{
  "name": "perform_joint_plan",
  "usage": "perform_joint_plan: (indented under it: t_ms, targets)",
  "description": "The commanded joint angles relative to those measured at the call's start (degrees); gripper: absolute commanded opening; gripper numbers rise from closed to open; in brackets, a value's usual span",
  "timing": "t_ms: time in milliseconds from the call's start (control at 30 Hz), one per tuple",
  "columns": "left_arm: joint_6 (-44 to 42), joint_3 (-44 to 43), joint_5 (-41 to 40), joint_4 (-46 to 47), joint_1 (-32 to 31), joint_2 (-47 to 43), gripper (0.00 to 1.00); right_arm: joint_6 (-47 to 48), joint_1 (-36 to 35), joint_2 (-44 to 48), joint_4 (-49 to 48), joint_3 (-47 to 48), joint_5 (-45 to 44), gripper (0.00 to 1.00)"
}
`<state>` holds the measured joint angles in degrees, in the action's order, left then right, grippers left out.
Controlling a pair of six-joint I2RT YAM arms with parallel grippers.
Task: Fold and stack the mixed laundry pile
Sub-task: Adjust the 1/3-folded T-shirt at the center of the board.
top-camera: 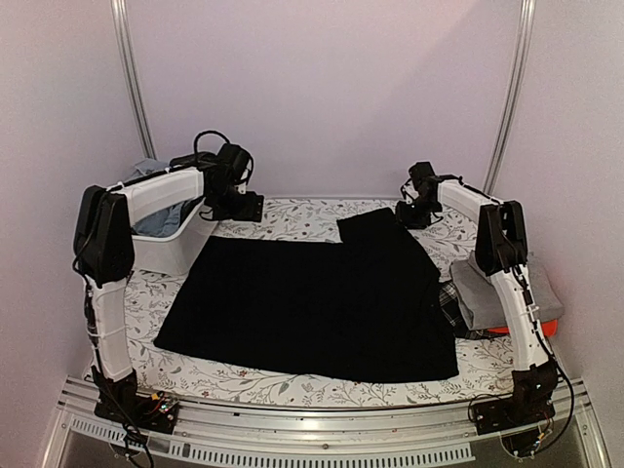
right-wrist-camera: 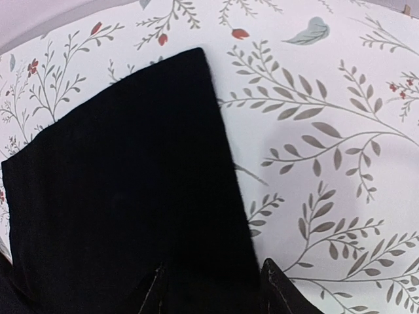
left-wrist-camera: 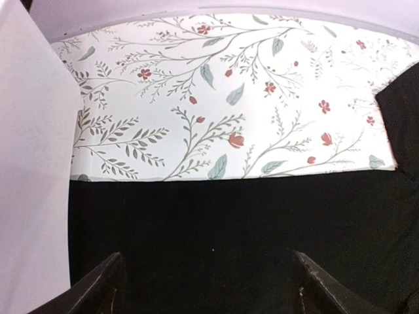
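Observation:
A large black garment (top-camera: 312, 292) lies spread flat on the floral tablecloth, with a sleeve sticking out flat at its far right corner. My left gripper (top-camera: 232, 203) hovers at the garment's far left edge; in the left wrist view the gripper (left-wrist-camera: 213, 291) is wide open and empty over the black cloth (left-wrist-camera: 229, 216). My right gripper (top-camera: 416, 214) is at the far right sleeve; in the right wrist view it (right-wrist-camera: 218, 294) is open, its jaws straddling the right edge of the black cloth (right-wrist-camera: 118, 196). Blue denim pieces (top-camera: 161, 219) lie in the tub.
A white plastic tub (top-camera: 171, 249) stands at the far left; its wall (left-wrist-camera: 33, 163) is close beside my left gripper. At the right edge sits a stack of folded grey cloth (top-camera: 483, 292), plaid cloth (top-camera: 450, 304) and a red piece (top-camera: 546, 327).

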<state>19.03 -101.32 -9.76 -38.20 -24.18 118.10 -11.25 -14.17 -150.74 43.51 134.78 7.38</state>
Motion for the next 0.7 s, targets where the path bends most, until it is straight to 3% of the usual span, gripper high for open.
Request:
perform_joint_plan:
  t_ms: [0, 100, 367, 533, 667]
  targets:
    - [-0.22, -7.47, -2.51, -7.45, 1.44, 6.59, 0.85, 1.88, -1.14, -3.66, 1.18, 1.01, -2.14, 0.45]
    - [1.45, -8.75, -1.06, -9.02, 2.62, 9.17, 0.81, 2.34, -1.32, -4.5, 1.57, 0.83, -0.66, 0.38]
    - [3.47, -8.48, -0.54, -9.24, 7.92, 13.29, 0.66, 2.38, -1.06, -2.48, 0.86, -2.03, 1.98, 0.0]
    - [1.28, -11.97, -5.22, -11.32, 8.51, 17.05, 0.63, 1.54, 0.09, 0.04, 1.05, -2.84, 2.91, 0.0]
    - [-2.72, -11.73, -3.77, -9.37, 8.5, 17.29, 0.65, 0.77, 1.4, 3.18, 0.02, -5.68, 5.2, 0.0]
